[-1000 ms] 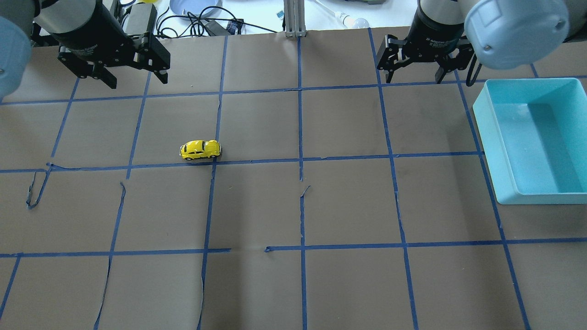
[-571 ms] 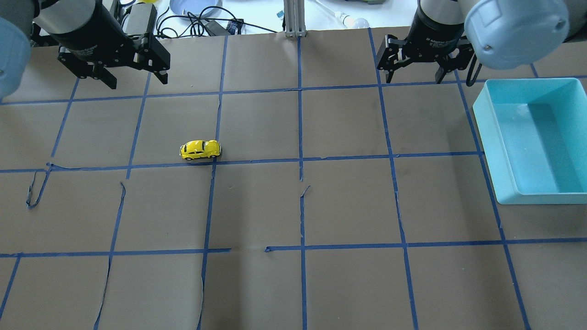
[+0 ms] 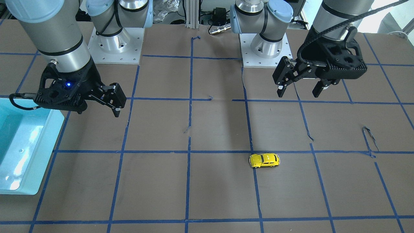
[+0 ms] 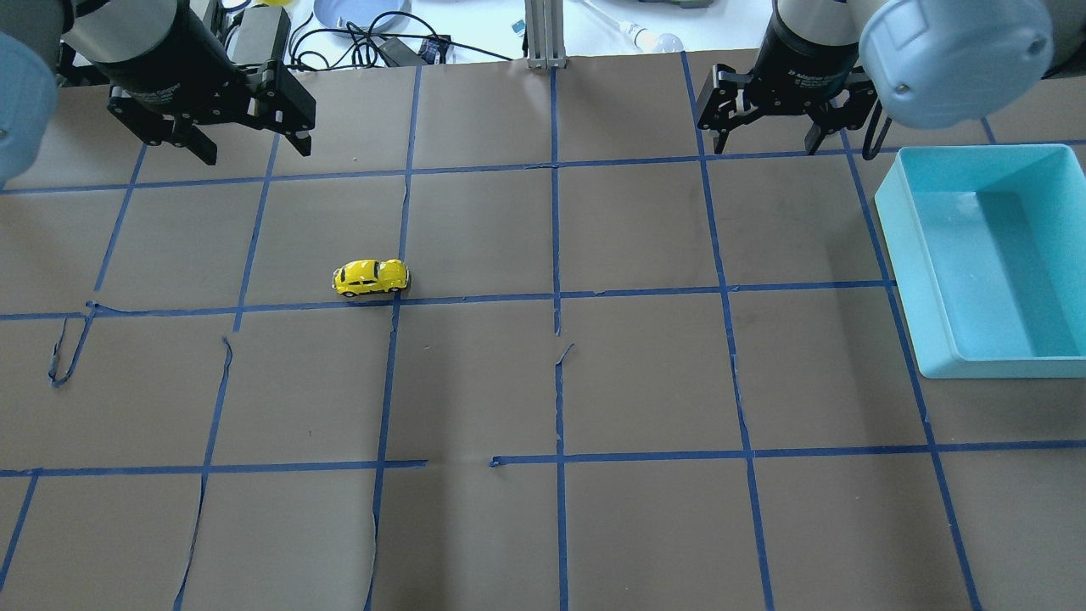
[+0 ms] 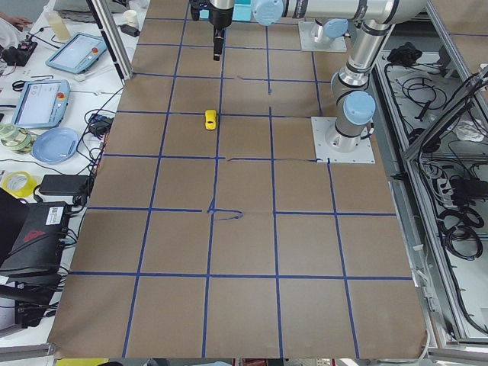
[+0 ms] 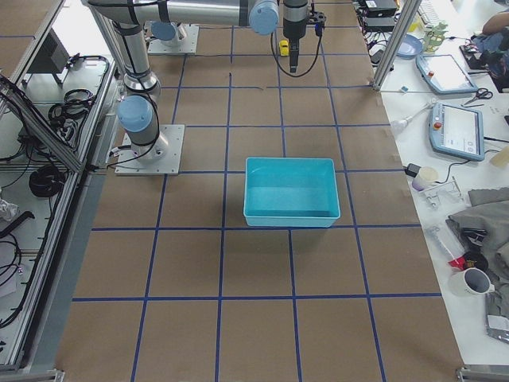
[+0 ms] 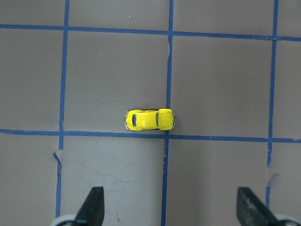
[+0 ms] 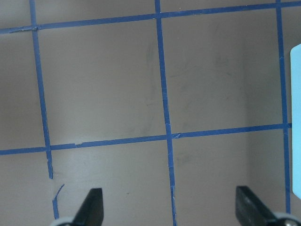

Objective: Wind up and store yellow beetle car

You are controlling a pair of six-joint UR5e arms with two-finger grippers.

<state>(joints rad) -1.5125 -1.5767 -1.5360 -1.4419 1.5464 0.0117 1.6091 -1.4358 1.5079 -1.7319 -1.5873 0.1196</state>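
Left pincer (image 4: pixel 254 153): spread wide and empty, held above the bench (image 4: pixel 645 382).
Car (image 4: pixel 371 277): set on its wheels on the bench, below and ahead of the left pincer and well apart from it. In the left wrist view it is seen between the lines of the two fingertips (image 7: pixel 94 205), a little to the left of centre. Its length runs from one finger's side to the other's.
Handling: judged to be light, hard and stiff. The glossy rounded roof is likely to slip under the pads, and the car will roll freely if nudged.
Hold: best taken across the flatter door sides, between the wheels and low on the body. A wrist turn would be needed for that, since the bumpers would be met as things stand.
Right pincer (image 4: pixel 768 146): also spread wide and empty, with the car far off to its left.
Bin (image 4: pixel 1001 367): blue and open, just to the right of the right pincer, with nothing seen inside.
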